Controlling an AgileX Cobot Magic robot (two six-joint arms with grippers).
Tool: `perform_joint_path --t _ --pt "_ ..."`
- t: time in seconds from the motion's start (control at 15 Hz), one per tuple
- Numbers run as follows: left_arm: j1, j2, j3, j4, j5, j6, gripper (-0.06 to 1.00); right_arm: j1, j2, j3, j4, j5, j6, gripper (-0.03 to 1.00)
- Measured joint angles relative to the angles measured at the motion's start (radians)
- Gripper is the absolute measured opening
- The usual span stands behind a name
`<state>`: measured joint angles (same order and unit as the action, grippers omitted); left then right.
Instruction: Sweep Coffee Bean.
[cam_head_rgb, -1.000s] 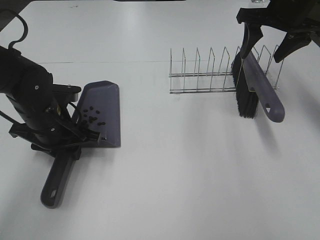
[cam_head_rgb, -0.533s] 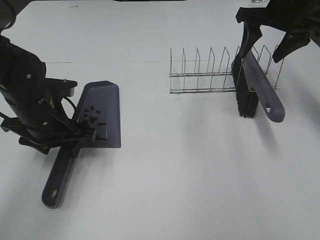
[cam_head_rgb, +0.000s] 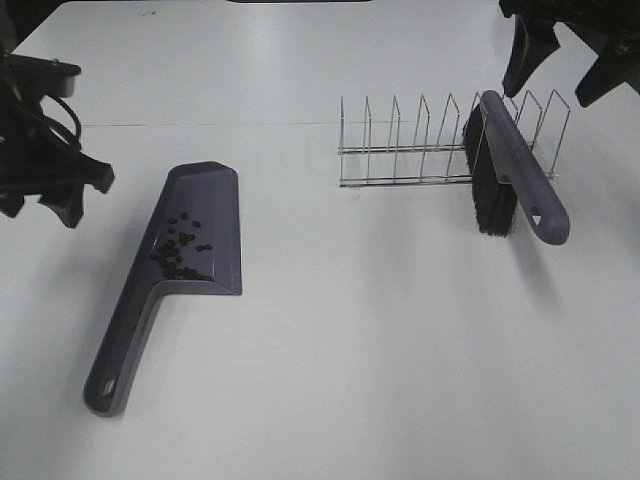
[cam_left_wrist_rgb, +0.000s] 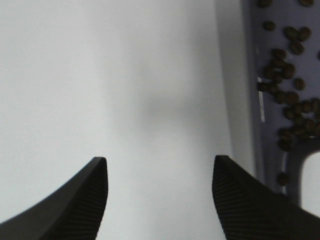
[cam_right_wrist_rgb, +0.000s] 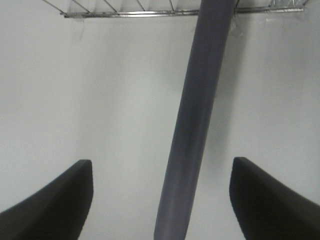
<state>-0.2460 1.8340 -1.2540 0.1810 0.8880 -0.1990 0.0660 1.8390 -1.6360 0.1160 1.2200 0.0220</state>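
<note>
A purple dustpan (cam_head_rgb: 200, 215) lies flat on the white table at the left, its handle (cam_head_rgb: 118, 350) pointing toward the near edge. The coffee beans (cam_head_rgb: 178, 250) lie in the pan near its handle end; they also show in the left wrist view (cam_left_wrist_rgb: 287, 105). My left gripper (cam_head_rgb: 40, 210) is open and empty, left of the pan and apart from it (cam_left_wrist_rgb: 160, 167). The purple brush (cam_head_rgb: 520, 175) with black bristles (cam_head_rgb: 490, 200) leans in a wire rack (cam_head_rgb: 410, 150). My right gripper (cam_head_rgb: 560, 80) is open and empty above the brush handle (cam_right_wrist_rgb: 195, 125), not touching it (cam_right_wrist_rgb: 161, 162).
The wire rack's bars stand upright at the back right, and its near rail shows in the right wrist view (cam_right_wrist_rgb: 150, 12). The white table (cam_head_rgb: 380, 340) carries nothing else. A thin seam line (cam_head_rgb: 200, 124) crosses the table top.
My left gripper has let go of the dustpan handle and pulled back left and up. The dustpan now lies flat. My right gripper has moved up and right, away from the brush.
</note>
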Motion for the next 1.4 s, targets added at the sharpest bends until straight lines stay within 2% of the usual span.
perform_joint_path --t 0.07,0.13,0.2,0.33,0.4,0.53,0.8,1.0,1.2,1.4 --pt "0.02 -0.008 -0.011 -0.003 0.002 0.019 0.56 0.0 -0.023 0.025 0.0 0.0 0.0 0.67" --pt "0.083 -0.059 -0.024 -0.061 0.025 0.098 0.56 0.0 -0.142 0.132 0.001 0.0 0.0 0.67" --pt "0.108 -0.092 -0.018 -0.094 0.052 0.128 0.56 0.0 -0.211 0.189 0.003 0.001 0.0 0.67" --pt "0.132 -0.186 0.058 -0.116 0.054 0.147 0.56 0.0 -0.344 0.304 0.017 0.001 0.0 0.67" --pt "0.136 -0.221 0.083 -0.117 0.052 0.147 0.56 0.0 -0.383 0.337 0.02 0.001 0.0 0.67" --pt "0.141 -0.38 0.219 -0.118 0.049 0.146 0.56 0.0 -0.542 0.462 0.02 0.001 0.0 0.67" --pt "0.141 -0.787 0.467 -0.121 0.068 0.132 0.56 0.0 -0.942 0.694 0.02 0.004 0.0 0.67" --pt "0.141 -1.026 0.553 -0.116 0.111 0.132 0.56 0.0 -1.196 0.815 0.01 0.005 0.0 0.67" --pt "0.141 -1.243 0.624 -0.102 0.127 0.132 0.56 0.0 -1.411 0.911 -0.043 0.006 -0.013 0.67" --pt "0.141 -1.417 0.653 -0.097 0.145 0.132 0.56 0.0 -1.554 0.966 -0.089 0.007 -0.022 0.67"
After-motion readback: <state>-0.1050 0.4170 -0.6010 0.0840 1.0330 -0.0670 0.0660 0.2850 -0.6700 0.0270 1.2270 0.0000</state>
